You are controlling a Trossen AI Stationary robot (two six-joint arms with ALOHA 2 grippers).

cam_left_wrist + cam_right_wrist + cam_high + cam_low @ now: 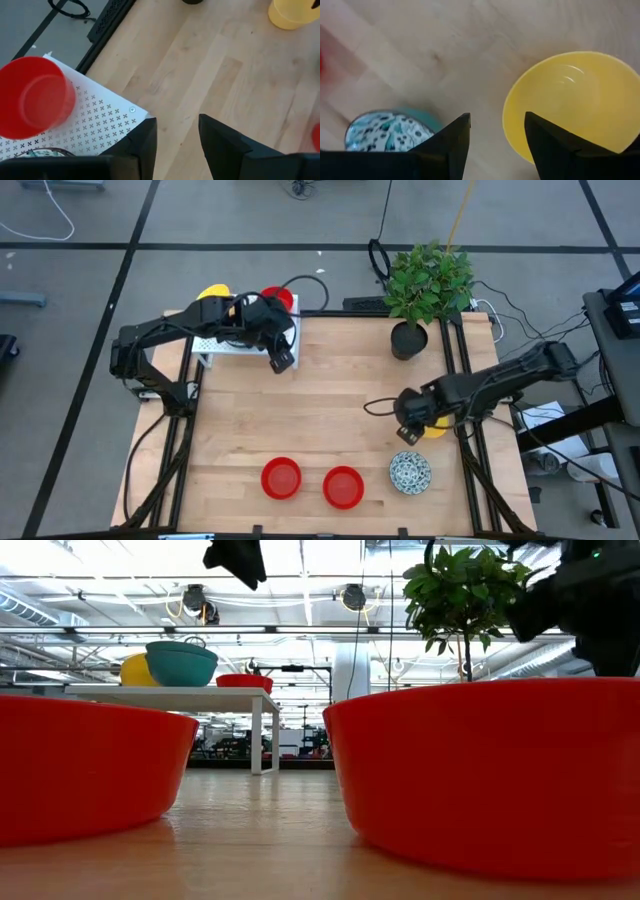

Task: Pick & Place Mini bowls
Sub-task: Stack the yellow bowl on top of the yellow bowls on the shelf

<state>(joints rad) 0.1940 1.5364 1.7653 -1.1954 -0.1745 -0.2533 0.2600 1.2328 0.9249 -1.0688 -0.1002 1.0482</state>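
Two red mini bowls and a speckled one stand in a row near the table's near edge. A yellow mini bowl stands on the wood just beyond the speckled one. My right gripper is open at this yellow bowl, fingers either side of its rim. A yellow bowl and a red bowl sit on the white perforated rack at the far left corner. My left gripper hangs open off the rack's right end, holding nothing. My right gripper comes from above, pointing down, with one finger over the inside of the yellow bowl and the other outside, the rim between them. The bowl stands upright on the table. Whether a finger touches it, I cannot tell.
A potted plant in a black pot stands at the far right of the table. In the low view a teal-sided bowl also shows on the rack. Bare wood lies across the table's middle. Cables run behind the far edge.
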